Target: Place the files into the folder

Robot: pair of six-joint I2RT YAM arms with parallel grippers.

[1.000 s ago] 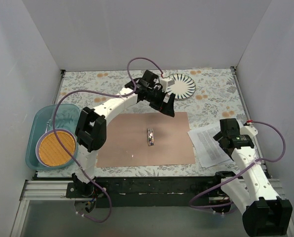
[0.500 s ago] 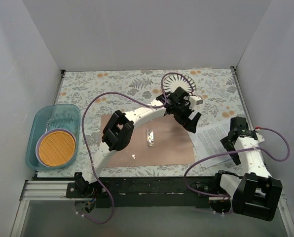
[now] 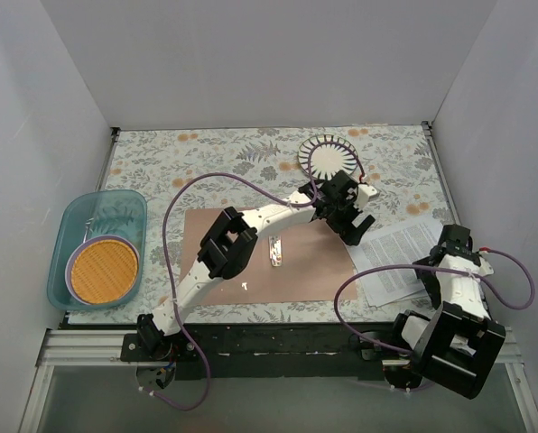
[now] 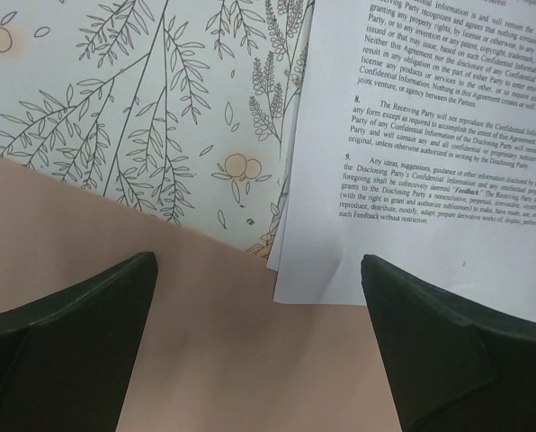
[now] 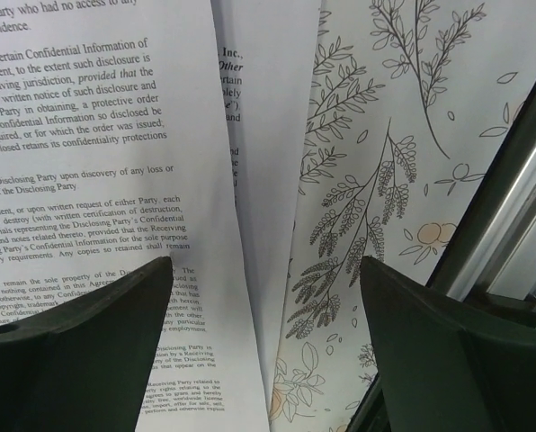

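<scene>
Left gripper [image 4: 257, 261] hangs spread wide and empty, right above where the files [image 4: 412, 135] overlap the folder [image 4: 223, 360] corner. Right gripper [image 5: 266, 261], also spread, straddles their outer edge, probably to nudge them over.

Folder [image 3: 314, 266] lies flat on the table [image 3: 161, 162], near the front edge. Fastener [image 3: 275, 250] sits at the folder's middle. Files [image 3: 394, 253] lie right of the folder, one corner overlapping its right edge. Plate [image 3: 330, 161] lies behind the folder's far right corner. Tray [image 3: 70, 216] lies well left of the folder, with a round mat [image 3: 102, 271] inside.
</scene>
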